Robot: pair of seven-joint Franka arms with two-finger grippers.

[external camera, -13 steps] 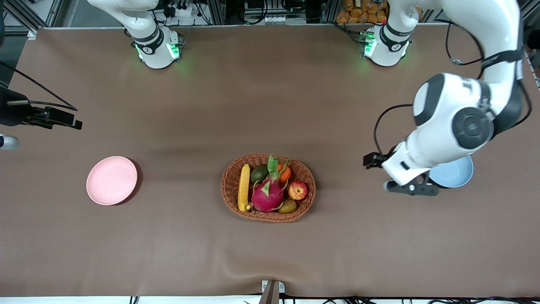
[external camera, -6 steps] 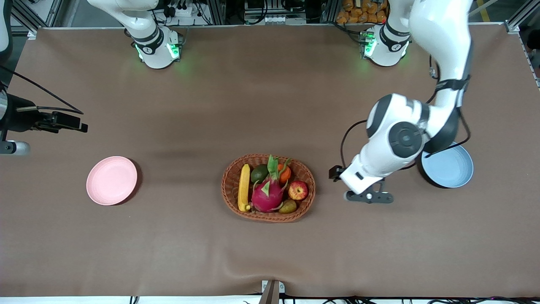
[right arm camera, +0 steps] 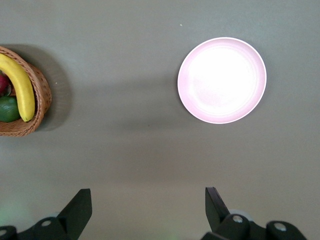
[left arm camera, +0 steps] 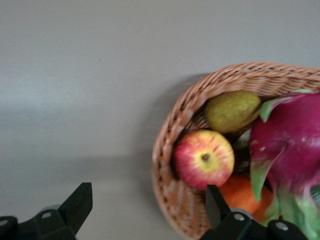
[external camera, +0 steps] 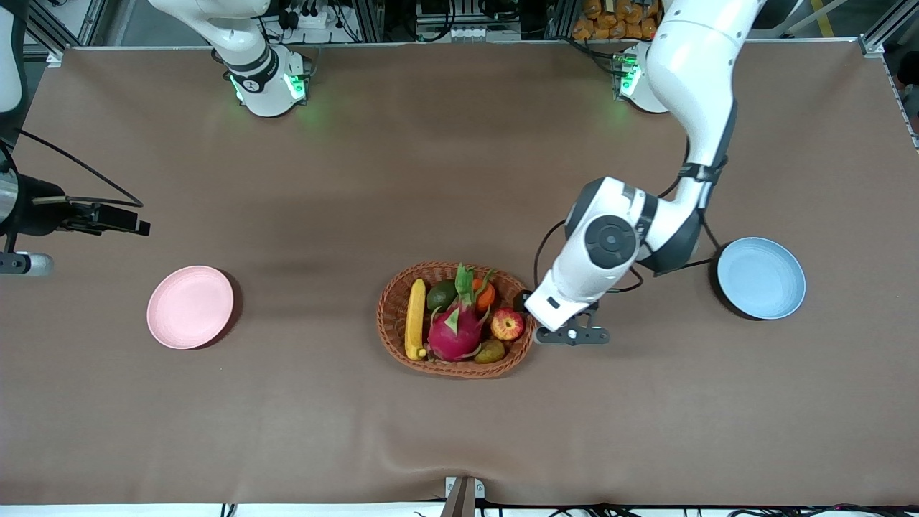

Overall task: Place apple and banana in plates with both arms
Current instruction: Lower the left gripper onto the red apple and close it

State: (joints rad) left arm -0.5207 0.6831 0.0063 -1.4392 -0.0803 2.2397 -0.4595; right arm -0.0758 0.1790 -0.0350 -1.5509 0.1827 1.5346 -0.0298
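The right claw (right arm camera: pixel 145 210) hung high over the brown desk (external camera: pixel 287 179) toward the right arm's end, fingers spread wide and empty. Its wrist view showed the matte pink plate (external camera: pixel 190 306) whole. In the woven wicker basket (external camera: pixel 393 316) lay the banana (external camera: pixel 415 318) and round apple (external camera: pixel 507 324). The left claw (left arm camera: pixel 147 210), wide open and empty, hovered over the basket's rim beside the apple. The blue plate (external camera: pixel 761 278) sat empty.

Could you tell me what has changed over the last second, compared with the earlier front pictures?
The left gripper swept from beside the blue plate toward the basket, now open at its rim near the apple. The right gripper drifted slightly, open over the table near the pink plate. The fruit, including the banana, stayed put.
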